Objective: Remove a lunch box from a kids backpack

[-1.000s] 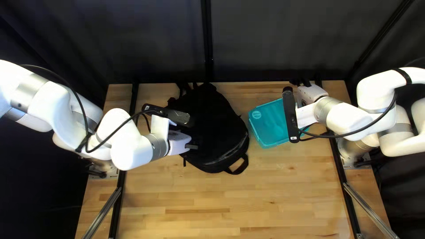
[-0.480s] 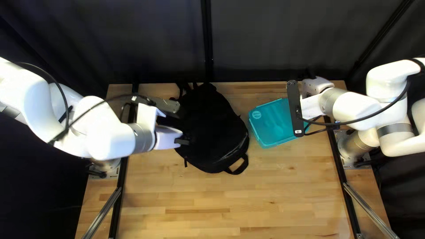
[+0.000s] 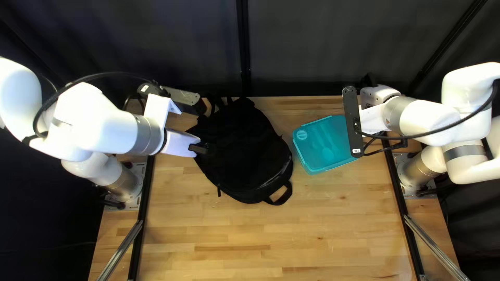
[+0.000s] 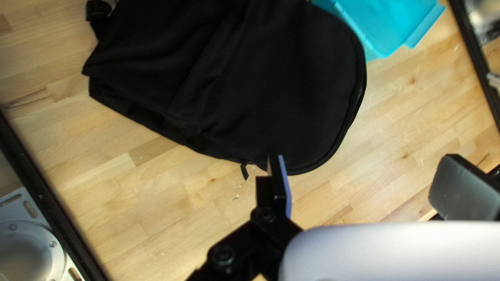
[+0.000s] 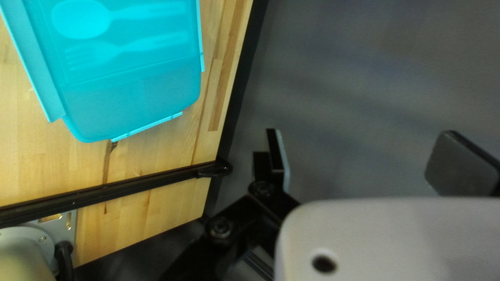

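Top left view, twelve o'clock taken as the table's far edge. The lunch box (image 3: 324, 145) lies flat on the table (image 3: 234, 250), outside the backpack (image 3: 245, 156) and just beside it at three o'clock. The backpack's long axis runs eleven to five. The right arm (image 3: 424, 119) is the nearer: its wrist sits between one and two o'clock of the box, and its camera bar (image 3: 353, 122) hides the box's right end — long axis therefore not confirmed. The left arm (image 3: 104, 122) stands at the backpack's nine o'clock side.

Left wrist view, fingers pointing to twelve. The left gripper (image 4: 362, 161) is spread wide and holds nothing; the backpack lies at about ten o'clock, the box beyond it at twelve. Whether a fingertip touches the backpack cannot be told.

Right wrist view, same convention. The right gripper (image 5: 360, 134) is also wide and unloaded. The box, with spoon (image 5: 83, 18) and fork (image 5: 99, 51) shapes visible, lies between nine and ten o'clock, well off the fingers.

Assessment: removal appears complete; retreat is the likely next move — the right arm away from the box, without brushing it.
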